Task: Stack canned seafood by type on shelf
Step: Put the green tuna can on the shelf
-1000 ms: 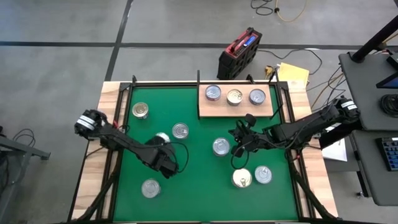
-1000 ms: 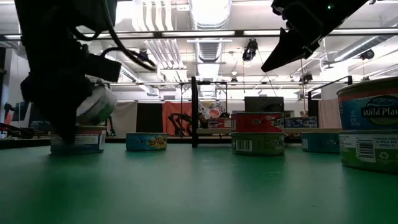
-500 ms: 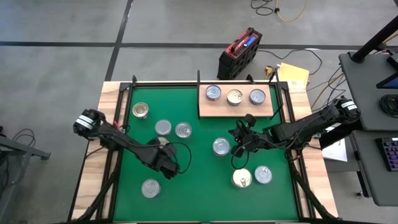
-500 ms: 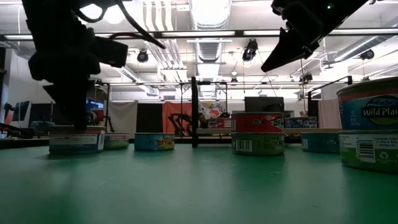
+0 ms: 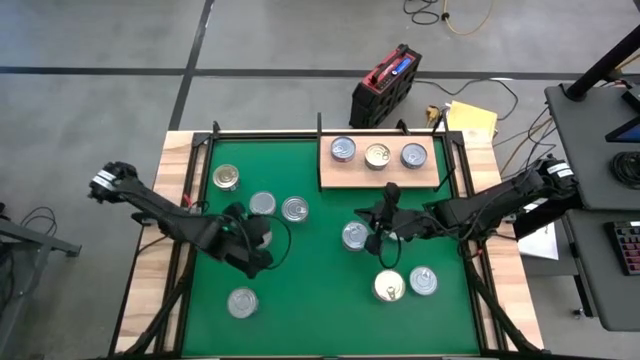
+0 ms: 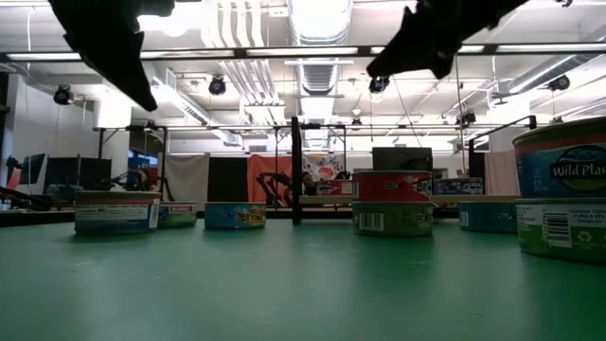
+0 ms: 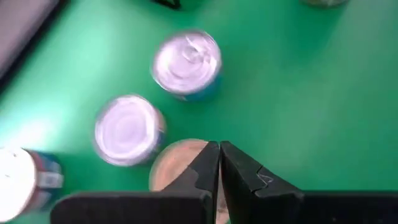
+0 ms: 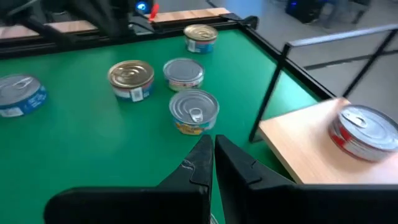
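The pale wooden shelf lies at the mat's far right with three cans on it, among them a red-sided one. Several more cans stand on the green mat, including two silvery ones side by side and a gold-lidded one. My left gripper hangs shut above that gold-lidded can, well clear of it. My right gripper is shut too, held high over the mat's middle, pointing toward the left-hand cans.
Other cans stand at the far left, near left, centre and near right. A black post stands at the shelf's left end. Bare green mat lies along the near edge.
A silvery can that sat tilted beside my left gripper, above another can, has come down and now stands upright on the mat next to its neighbour. My left gripper, shut throughout, has risen well clear and drawn back. My right gripper has tipped more level and shifted slightly left.
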Action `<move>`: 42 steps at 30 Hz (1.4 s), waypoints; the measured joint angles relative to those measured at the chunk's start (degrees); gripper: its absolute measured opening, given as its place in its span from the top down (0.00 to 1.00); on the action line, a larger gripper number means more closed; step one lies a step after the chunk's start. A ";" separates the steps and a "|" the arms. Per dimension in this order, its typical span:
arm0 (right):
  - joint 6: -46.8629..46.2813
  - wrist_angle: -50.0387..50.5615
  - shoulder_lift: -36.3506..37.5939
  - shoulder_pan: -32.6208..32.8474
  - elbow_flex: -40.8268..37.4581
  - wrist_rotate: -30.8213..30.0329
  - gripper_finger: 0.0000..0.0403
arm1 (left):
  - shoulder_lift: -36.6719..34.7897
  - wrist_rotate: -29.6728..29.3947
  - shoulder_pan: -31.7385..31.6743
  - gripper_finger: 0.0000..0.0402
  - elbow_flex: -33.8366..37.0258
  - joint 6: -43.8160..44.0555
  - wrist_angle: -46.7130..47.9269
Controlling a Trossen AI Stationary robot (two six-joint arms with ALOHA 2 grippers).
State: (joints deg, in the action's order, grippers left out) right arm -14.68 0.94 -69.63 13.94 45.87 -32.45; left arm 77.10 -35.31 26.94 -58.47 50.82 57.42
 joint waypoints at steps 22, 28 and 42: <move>-0.84 15.39 -3.56 -4.07 10.88 2.03 0.98 | -4.73 16.68 -30.65 1.00 16.64 -22.85 -21.52; -1.87 18.47 -3.56 -4.07 10.87 2.03 0.98 | -0.91 16.41 -31.32 1.00 18.97 -21.66 -27.59; -1.83 18.75 -3.56 -4.07 10.86 2.03 0.98 | 8.06 18.55 -29.74 1.00 14.12 -21.13 -27.09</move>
State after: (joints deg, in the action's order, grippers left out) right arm -16.51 19.69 -73.19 9.87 56.73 -30.41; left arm 85.16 -16.76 -2.80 -44.36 29.69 30.33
